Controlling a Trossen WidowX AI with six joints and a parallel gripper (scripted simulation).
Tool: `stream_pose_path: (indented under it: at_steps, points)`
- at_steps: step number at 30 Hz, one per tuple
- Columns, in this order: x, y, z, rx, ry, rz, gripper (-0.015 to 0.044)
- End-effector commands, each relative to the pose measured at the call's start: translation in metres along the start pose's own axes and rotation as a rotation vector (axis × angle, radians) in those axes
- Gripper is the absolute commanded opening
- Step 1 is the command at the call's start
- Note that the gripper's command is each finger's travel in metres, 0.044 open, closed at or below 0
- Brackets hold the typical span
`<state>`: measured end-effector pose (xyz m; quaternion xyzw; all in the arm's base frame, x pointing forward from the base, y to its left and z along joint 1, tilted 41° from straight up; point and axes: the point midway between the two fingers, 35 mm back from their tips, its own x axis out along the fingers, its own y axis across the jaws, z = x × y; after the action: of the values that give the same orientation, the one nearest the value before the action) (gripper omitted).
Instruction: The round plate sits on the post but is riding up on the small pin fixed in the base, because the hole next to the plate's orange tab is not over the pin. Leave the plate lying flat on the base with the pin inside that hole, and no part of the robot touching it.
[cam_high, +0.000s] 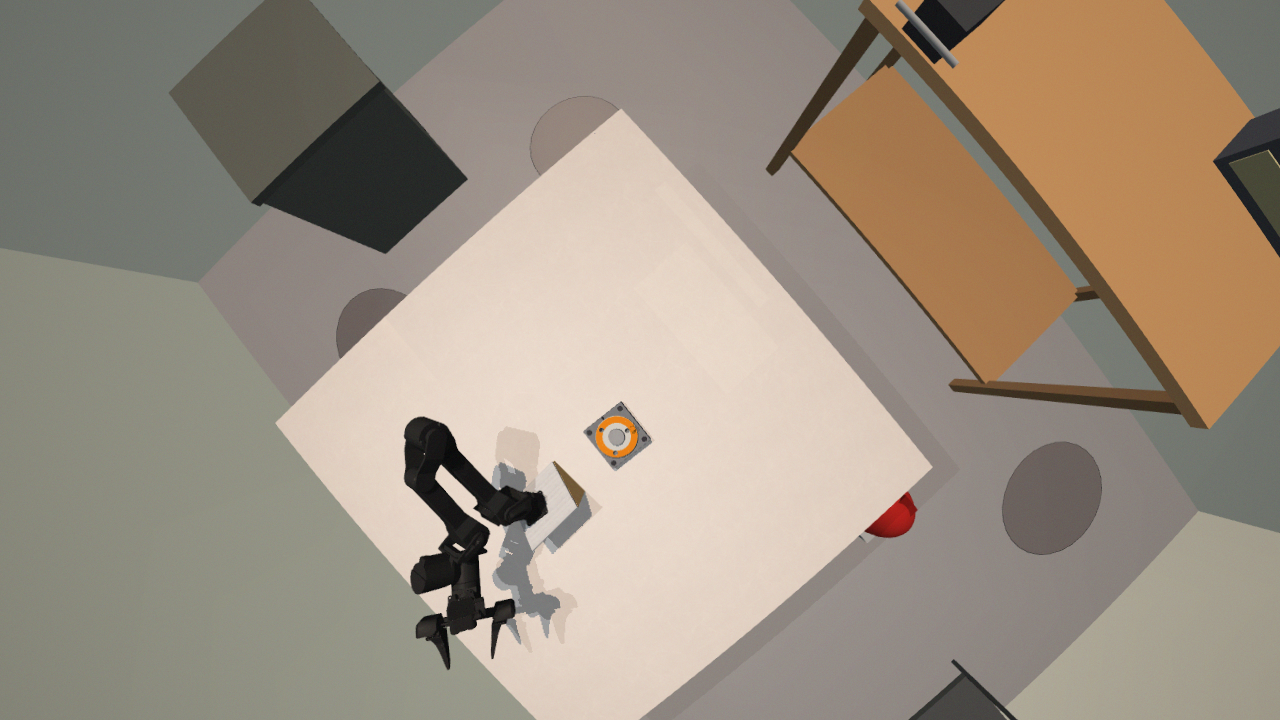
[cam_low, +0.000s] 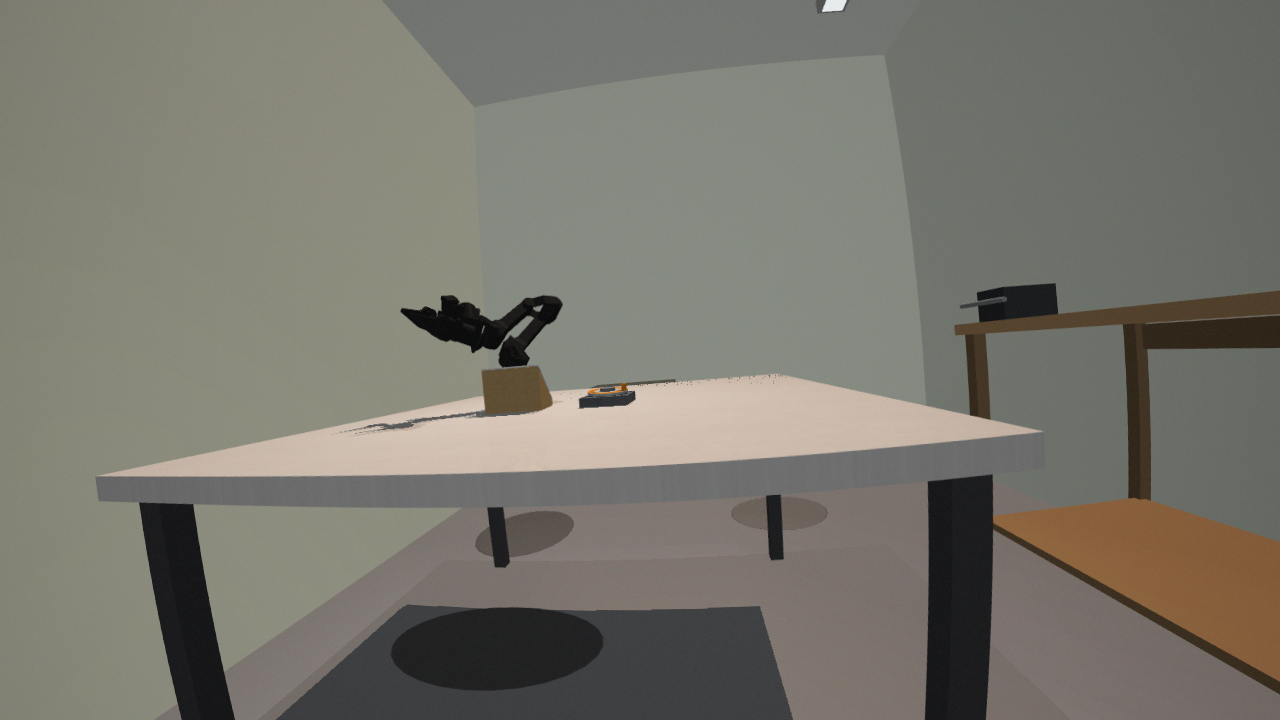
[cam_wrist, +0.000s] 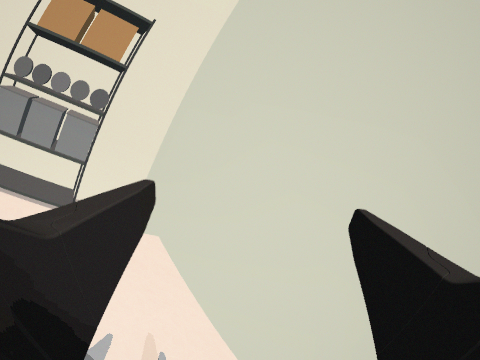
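The round plate, an orange ring (cam_high: 616, 419) (cam_low: 594, 392), sits around the grey post (cam_high: 616, 437) on the dark square base (cam_high: 618, 462) (cam_low: 606, 402). The orange tab (cam_low: 623, 387) stands up at the plate's right side in the exterior view. The plate is too small to tell its tilt; I cannot make out whether the pin is in the hole. My gripper (cam_high: 469, 662) (cam_low: 405, 312) (cam_wrist: 256, 206) is open and empty, raised and turned away, far from the plate, near the table's edge. The wrist view does not show the plate or base.
The arm stands on a wedge-shaped block (cam_high: 554, 507) (cam_low: 516, 391) on the pale table (cam_high: 760, 429) (cam_low: 716, 429), between gripper and base. A red object (cam_high: 890, 517) shows beyond the table's right edge. A wooden bench (cam_high: 1118, 179) stands farther off, and a shelf rack (cam_wrist: 102, 60) shows in the wrist view.
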<state>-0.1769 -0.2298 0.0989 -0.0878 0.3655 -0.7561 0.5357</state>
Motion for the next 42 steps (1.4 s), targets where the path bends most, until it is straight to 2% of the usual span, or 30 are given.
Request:
stream_pose_path:
  at_steps: [1, 8, 10, 15, 19, 24, 26, 32, 34, 40, 42]
  points:
    - [0.001, 0.002, 0.001, 0.001, -0.002, 0.01, 0.0374]
    - [0.035, 0.08, 0.049, 0.027, -0.047, 0.416, 0.019]
    - [0.037, 0.089, 0.054, 0.026, -0.049, 0.459, 0.0137]
    - [0.033, 0.16, 0.092, -0.005, -0.046, 0.774, 0.0006]
    - [0.022, 0.197, 0.109, -0.036, -0.029, 0.93, 0.0]
    - [-0.018, 0.267, 0.135, -0.134, 0.033, 1.232, 0.0]
    - [-0.025, 0.274, 0.138, -0.144, 0.045, 1.265, 0.0]
    - [-0.095, 0.335, 0.151, -0.284, 0.173, 1.536, 0.0]
    - [-0.105, 0.341, 0.151, -0.311, 0.188, 1.567, 0.0]
    - [-0.194, 0.382, 0.145, -0.589, 0.334, 1.796, 0.0]
    - [-0.204, 0.385, 0.143, -0.62, 0.354, 1.817, 0.0]
